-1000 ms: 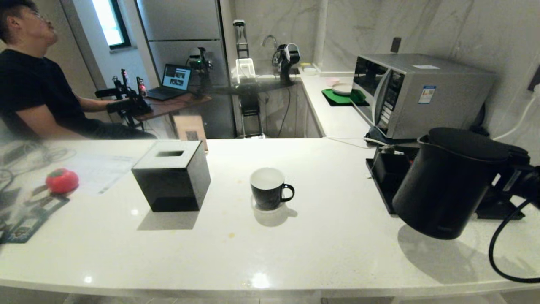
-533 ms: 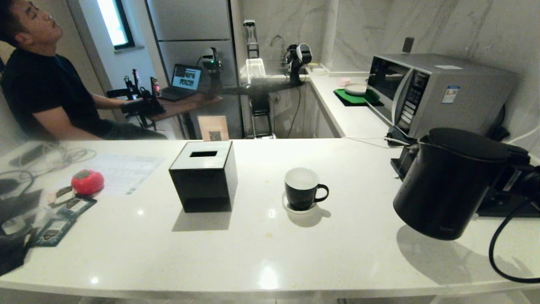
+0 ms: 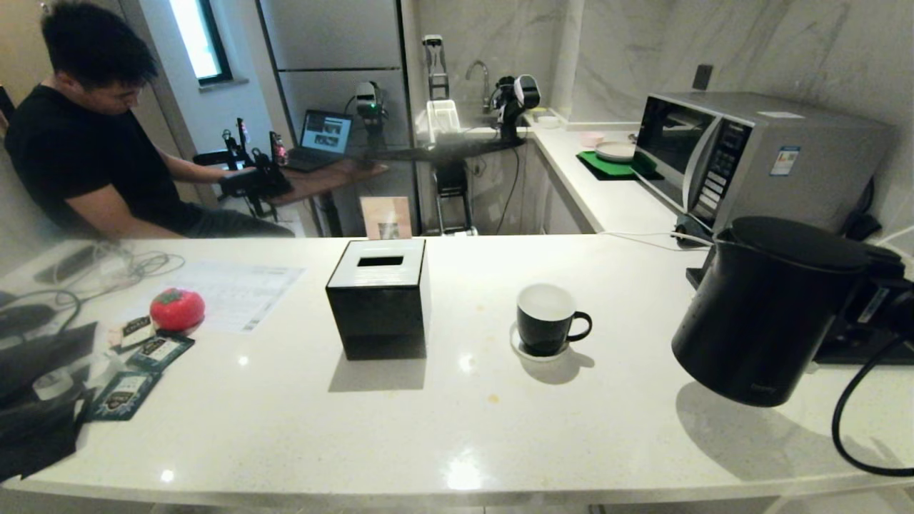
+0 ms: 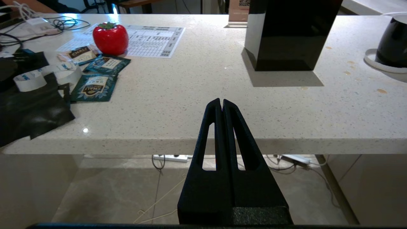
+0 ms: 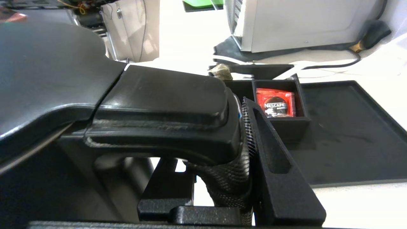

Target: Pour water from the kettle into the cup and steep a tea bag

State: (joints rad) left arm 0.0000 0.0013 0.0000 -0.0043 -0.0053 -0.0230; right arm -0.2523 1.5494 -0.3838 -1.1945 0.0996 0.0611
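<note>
A: Light? Dim room in the head view, a bright window (image 3: 194,39) blown out far left.

B: Ceiling lamps gave glare spots on the counter (image 3: 464,475). Soft shadows fell toward the camera under the black box (image 3: 378,307), cup (image 3: 546,328) and kettle (image 3: 767,310).

A: Distortion?

B: Wide-angle bend at the head view's edges; the counter's front edge curved. Right wrist view: kettle handle (image 5: 165,105) too close, soft; white background overexposed. Left wrist view was brighter, evenly lit and sharp.
</note>
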